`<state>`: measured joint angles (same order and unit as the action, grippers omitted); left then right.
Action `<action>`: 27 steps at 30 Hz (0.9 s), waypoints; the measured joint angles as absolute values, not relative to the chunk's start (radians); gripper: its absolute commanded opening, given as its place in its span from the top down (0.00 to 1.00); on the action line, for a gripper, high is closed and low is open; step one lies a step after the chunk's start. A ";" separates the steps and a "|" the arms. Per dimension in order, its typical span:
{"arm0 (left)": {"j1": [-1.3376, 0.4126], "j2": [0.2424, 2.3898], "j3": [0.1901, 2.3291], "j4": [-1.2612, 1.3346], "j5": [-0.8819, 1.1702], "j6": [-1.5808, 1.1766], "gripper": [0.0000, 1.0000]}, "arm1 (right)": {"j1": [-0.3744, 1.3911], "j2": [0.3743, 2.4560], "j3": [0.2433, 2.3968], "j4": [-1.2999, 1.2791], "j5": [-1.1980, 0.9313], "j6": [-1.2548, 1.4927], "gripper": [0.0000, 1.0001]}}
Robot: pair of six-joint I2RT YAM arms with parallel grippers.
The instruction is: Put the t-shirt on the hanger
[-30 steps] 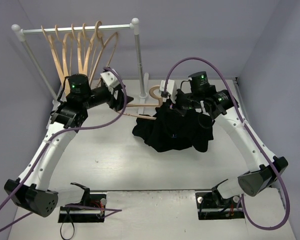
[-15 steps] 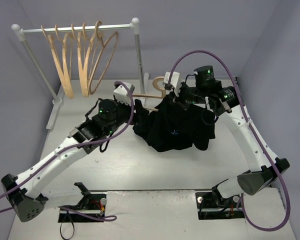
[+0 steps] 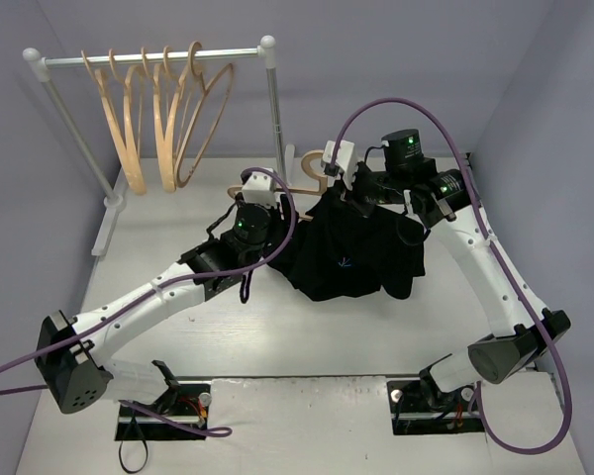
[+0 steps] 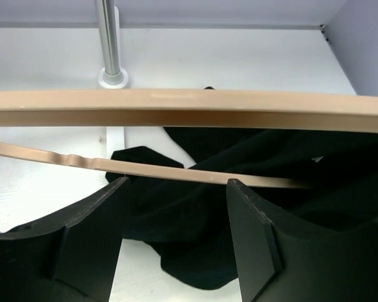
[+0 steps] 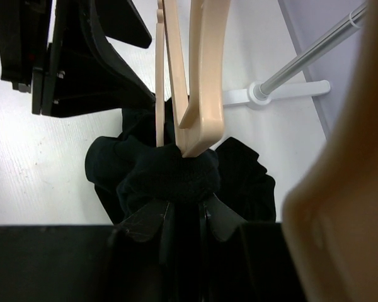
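The black t-shirt [image 3: 348, 255] hangs bunched in mid-air, its lower part resting on the white table [image 3: 178, 247]. My right gripper [image 3: 350, 198] is shut on a wad of its fabric, and one tan arm of the hanger [image 5: 200, 75] goes into that wad [image 5: 170, 173]. The hanger's hook [image 3: 315, 160] pokes out beside the right wrist. My left gripper [image 3: 274, 203] is open in front of the hanger's middle. In the left wrist view the hanger's thick bar [image 4: 189, 108] crosses above, and its thin lower bar [image 4: 170, 171] runs across the fingertips [image 4: 255, 214].
A metal clothes rack [image 3: 158, 57] with several more wooden hangers [image 3: 163, 114] stands at the back left. Its right pole [image 3: 275, 109] and foot [image 5: 283, 93] are close behind the held hanger. Grey walls close in the back and right.
My left arm has swung from beside the rack rightward and forward, bringing its open gripper from the hanger's left end towards the shirt. The right gripper rose slightly with the shirt, then held still.
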<state>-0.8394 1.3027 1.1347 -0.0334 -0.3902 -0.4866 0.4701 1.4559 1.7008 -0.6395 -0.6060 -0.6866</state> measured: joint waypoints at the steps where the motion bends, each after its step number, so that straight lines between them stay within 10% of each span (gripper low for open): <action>1: -0.843 1.309 1.135 -0.023 -0.397 -0.491 0.43 | 0.470 1.456 1.701 -0.640 -0.606 -0.683 1.00; 27: -0.902 1.359 1.060 0.148 -0.424 -0.494 0.43 | 0.464 1.479 1.756 -0.629 -0.584 -0.595 1.00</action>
